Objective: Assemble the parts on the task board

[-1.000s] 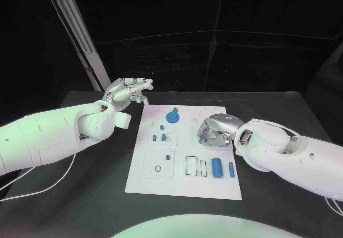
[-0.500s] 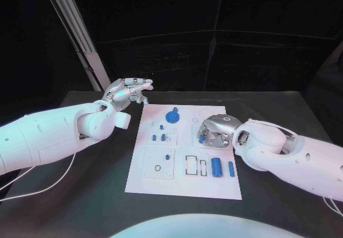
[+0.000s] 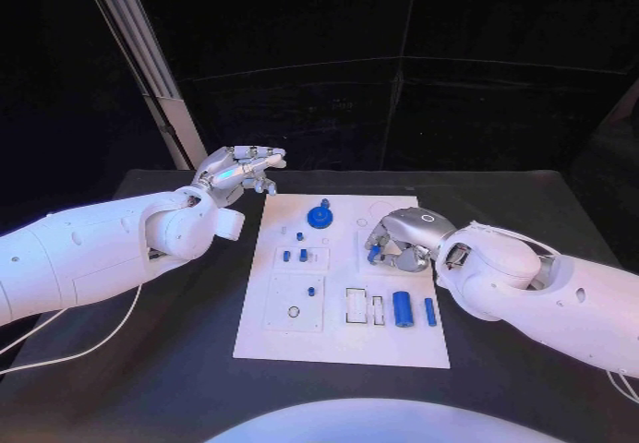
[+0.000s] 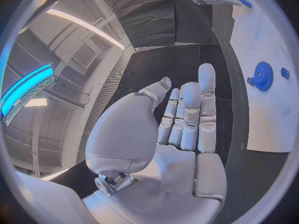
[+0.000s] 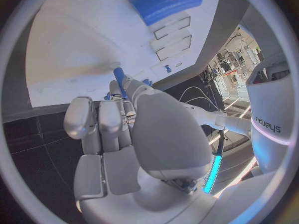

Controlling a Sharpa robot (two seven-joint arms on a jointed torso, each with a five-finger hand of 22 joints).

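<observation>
Right hand [image 3: 395, 247]: over task board [image 3: 343, 346], pinching slim blue pin [image 5: 119, 82]; left hand [image 3: 235, 173]: empty, fingers extended, beyond board's far-left corner; blue gear [image 3: 319, 217] between hands.

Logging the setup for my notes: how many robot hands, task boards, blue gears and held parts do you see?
Hands: 2, left hand, right hand
Task board: 1
Blue gear: 1
Blue pin in right hand: 1
Total: 5
</observation>
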